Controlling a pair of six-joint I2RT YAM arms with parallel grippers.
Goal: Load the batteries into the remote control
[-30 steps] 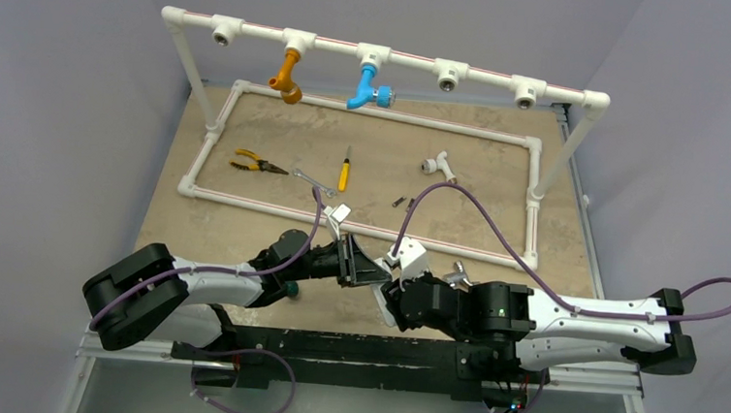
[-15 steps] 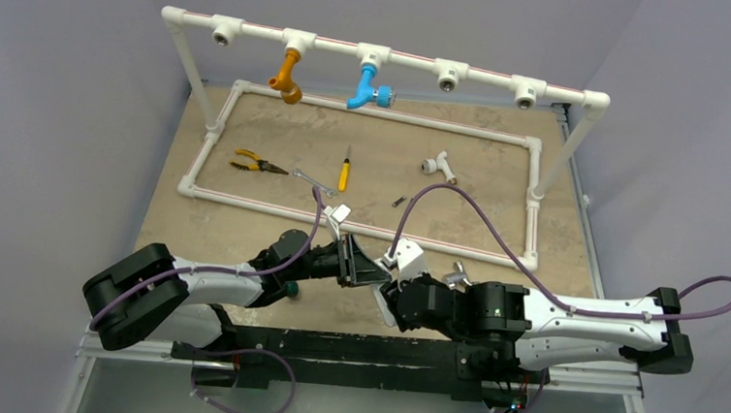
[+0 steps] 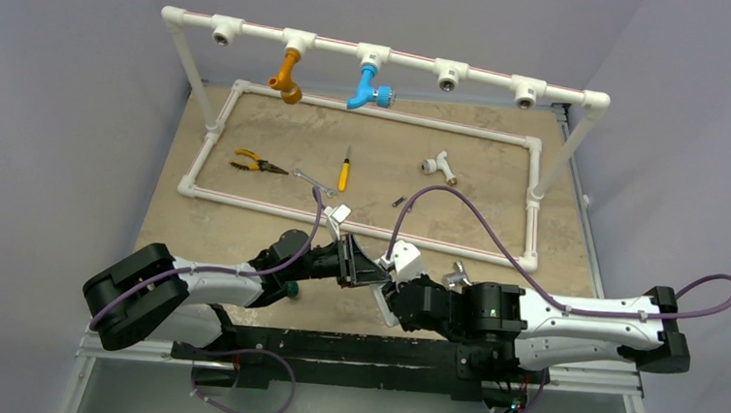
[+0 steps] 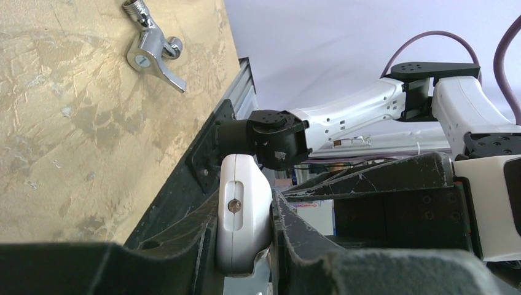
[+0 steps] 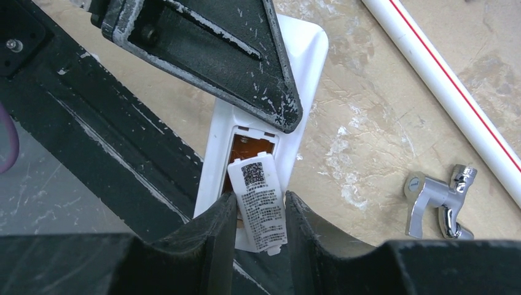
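1. The remote control [image 5: 304, 67] is above the near middle of the table [image 3: 554, 229], between the two arms; its battery bay [image 5: 249, 147] faces the right wrist camera; the part that shows is brownish, and I see no cell in it.
2. A small white cover [image 5: 261, 203], printed label outward, lies askew over the other end of the bay, partly off its seat; I judge the step in hand to be freeing this cover, with no loading begun.
3. The right pincer [image 5: 259, 212] is clenched narrowly on the cover, one finger against each long edge; I cannot make out that it touches anything else.
4. The left pincer [image 4: 246, 224] is clamped across the width of the remote control, steadying it; the handset is held in the air, well above the table.
5. The batteries [image 3: 398, 201] show only as a tiny dark speck on the table, farther off, inside the white pipe frame [image 5: 430, 64]; they are too small to count and well apart from both pincers.
6. The next move calls for drawing the cover straight clear of the bay without twisting the handset in the left grip; then the cover goes down on bare table; after that comes a far reach and a fine grip on a slim, rolling cylinder.
7. A silver tap fitting [image 5: 430, 203] lies on the table near the remote control, apart from it; the cover should be set down clear of it.
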